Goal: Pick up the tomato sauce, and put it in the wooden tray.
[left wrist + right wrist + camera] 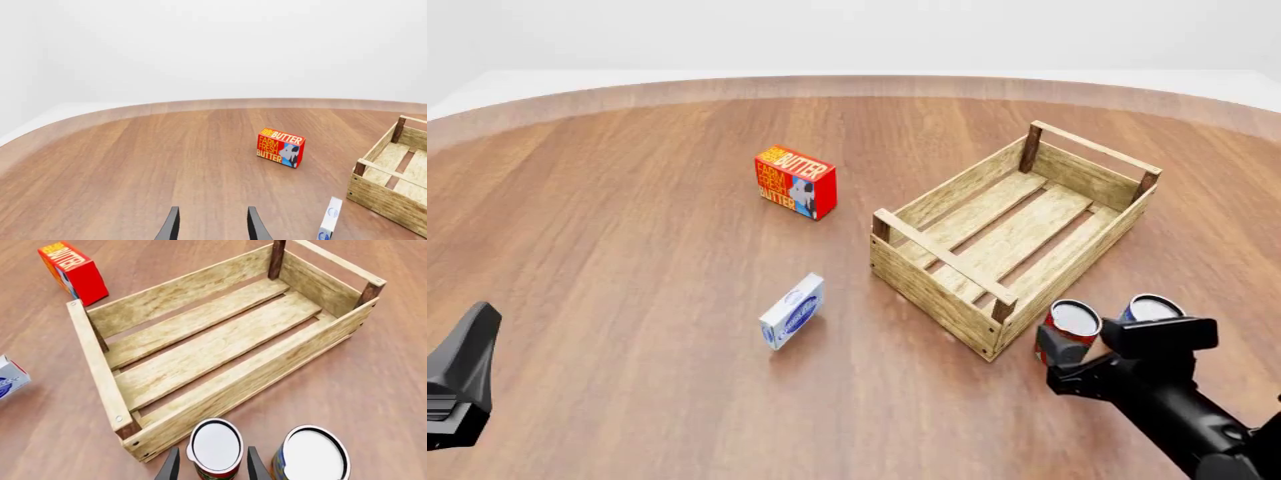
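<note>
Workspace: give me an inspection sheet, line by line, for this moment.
Surface: brown wood-grain table with curved far edge.
Job's things: tomato sauce upright outside the wooden tray, near its corner; tray holds nothing.
Clutter: second can beside the sauce; butter box; white-and-blue carton.
Grippers: right gripper fingers straddle the sauce, contact unclear; left gripper open over bare table.
Cables: nothing seen.
Surroundings: plain white backdrop.
</note>
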You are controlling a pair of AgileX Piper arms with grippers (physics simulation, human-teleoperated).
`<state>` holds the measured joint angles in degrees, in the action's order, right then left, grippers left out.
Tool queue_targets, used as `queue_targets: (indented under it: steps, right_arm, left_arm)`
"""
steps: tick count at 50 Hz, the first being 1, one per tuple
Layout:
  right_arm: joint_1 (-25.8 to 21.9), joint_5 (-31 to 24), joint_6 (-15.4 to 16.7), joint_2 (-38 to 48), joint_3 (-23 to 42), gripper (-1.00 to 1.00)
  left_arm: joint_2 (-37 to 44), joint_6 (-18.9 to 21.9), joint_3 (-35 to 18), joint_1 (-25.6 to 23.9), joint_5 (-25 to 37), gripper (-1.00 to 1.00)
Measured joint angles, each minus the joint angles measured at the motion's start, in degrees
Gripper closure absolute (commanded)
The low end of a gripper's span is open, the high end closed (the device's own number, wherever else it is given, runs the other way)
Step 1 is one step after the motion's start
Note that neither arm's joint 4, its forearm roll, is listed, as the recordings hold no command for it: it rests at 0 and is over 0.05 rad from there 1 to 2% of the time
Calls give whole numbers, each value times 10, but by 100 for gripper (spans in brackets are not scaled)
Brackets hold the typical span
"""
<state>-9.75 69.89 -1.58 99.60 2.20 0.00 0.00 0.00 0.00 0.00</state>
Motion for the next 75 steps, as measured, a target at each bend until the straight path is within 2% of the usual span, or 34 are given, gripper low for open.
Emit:
queue_targets:
  steps: [55,56,75]
  right_arm:
    - [-3,0,-13,67,37,-100]
    - [-3,0,-14,67,37,100]
    - [-6,0,-11,58,27,100]
  left_arm:
    - [0,0,0,0,0,-100]
    - [0,0,0,0,0,-100]
    - [0,0,0,0,0,-100]
